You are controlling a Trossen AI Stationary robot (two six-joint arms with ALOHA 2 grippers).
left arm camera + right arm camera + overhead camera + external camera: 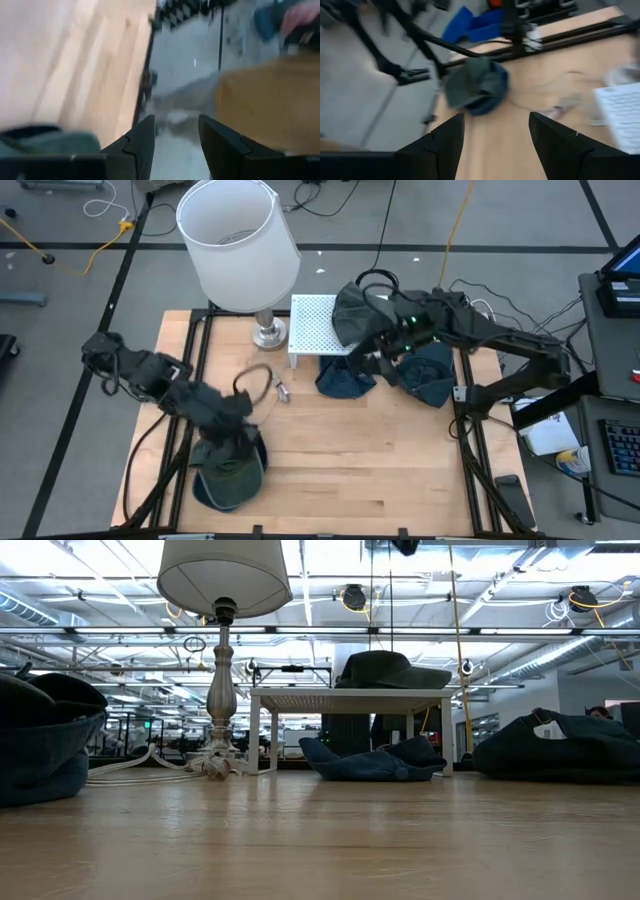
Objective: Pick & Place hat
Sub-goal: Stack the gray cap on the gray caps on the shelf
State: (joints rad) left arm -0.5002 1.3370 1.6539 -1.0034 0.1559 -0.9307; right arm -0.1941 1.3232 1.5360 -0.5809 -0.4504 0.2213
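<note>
Hat [232,472] lies near the table's [350,470] front-left corner, green crown up, dark brim rim around it; long axis roughly front-to-back. Left gripper [238,442] hangs high over the table, fingers apart, nothing between them in the left wrist view [175,145]. Right gripper [372,352] sits near the white perforated stand [315,325] at the back edge, fingers partly open, empty [495,145]. The high and low views show another hat on stand [385,670]. Lamp [240,245] at rear-left.
</note>
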